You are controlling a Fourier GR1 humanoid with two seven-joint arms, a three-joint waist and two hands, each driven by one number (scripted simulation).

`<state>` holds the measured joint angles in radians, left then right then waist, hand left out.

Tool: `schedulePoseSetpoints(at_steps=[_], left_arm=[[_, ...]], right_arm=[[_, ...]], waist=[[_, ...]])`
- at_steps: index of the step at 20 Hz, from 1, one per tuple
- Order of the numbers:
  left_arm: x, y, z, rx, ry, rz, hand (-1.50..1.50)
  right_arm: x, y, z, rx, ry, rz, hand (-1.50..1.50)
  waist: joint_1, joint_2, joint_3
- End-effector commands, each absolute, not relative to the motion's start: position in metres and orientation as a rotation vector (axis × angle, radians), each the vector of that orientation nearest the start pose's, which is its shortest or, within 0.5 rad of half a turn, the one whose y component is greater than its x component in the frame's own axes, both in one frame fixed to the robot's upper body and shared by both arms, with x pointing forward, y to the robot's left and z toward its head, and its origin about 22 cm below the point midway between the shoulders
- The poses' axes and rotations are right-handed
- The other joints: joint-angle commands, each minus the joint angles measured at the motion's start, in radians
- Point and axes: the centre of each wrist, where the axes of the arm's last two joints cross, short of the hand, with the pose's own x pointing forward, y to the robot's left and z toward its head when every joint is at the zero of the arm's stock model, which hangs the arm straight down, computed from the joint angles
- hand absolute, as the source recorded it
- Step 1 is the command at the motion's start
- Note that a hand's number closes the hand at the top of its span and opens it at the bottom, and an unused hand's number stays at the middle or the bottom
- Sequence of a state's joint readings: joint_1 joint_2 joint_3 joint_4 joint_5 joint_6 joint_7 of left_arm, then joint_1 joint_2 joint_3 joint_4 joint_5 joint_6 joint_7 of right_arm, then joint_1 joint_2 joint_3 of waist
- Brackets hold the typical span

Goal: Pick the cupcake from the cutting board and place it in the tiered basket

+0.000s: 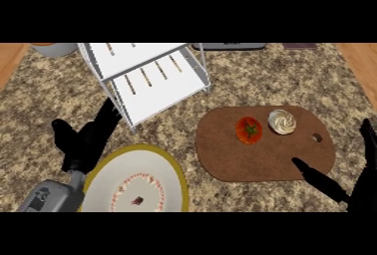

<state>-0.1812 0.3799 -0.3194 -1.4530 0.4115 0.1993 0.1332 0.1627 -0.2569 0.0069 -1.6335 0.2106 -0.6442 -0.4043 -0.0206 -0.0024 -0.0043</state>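
A cupcake (282, 121) with pale swirled frosting sits at the far right of the brown cutting board (243, 159), beside a red tomato (249, 129). The white tiered basket (151, 74) stands at the back left, its shelves bare. My right hand (361, 187) is at the lower right, open, with one finger stretched over the board's near right corner and well short of the cupcake. My left hand (83, 139) rests open at the left, fingers up, between the basket and a plate.
A white plate with a yellow rim (136, 182) lies at the front left by my left forearm. A bowl (53, 48) and a dark appliance (228, 46) sit at the counter's back edge. Wooden strips border the speckled counter on both sides.
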Motion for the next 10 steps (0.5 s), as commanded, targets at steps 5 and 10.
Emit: schedulePoseSetpoints(at_steps=[5, 10], left_arm=[[0.275, 0.234, 0.023, -0.089, -1.396, -0.153, 0.00], [0.282, 0.234, 0.032, -0.088, -1.398, -0.152, 0.00]], right_arm=[[0.153, -0.312, -0.004, -1.299, -1.516, 0.223, -1.50], [0.152, -0.280, 0.019, -1.296, -1.391, 0.226, -1.50]], waist=[[0.000, 0.008, -0.011], [0.013, 0.008, -0.009]])
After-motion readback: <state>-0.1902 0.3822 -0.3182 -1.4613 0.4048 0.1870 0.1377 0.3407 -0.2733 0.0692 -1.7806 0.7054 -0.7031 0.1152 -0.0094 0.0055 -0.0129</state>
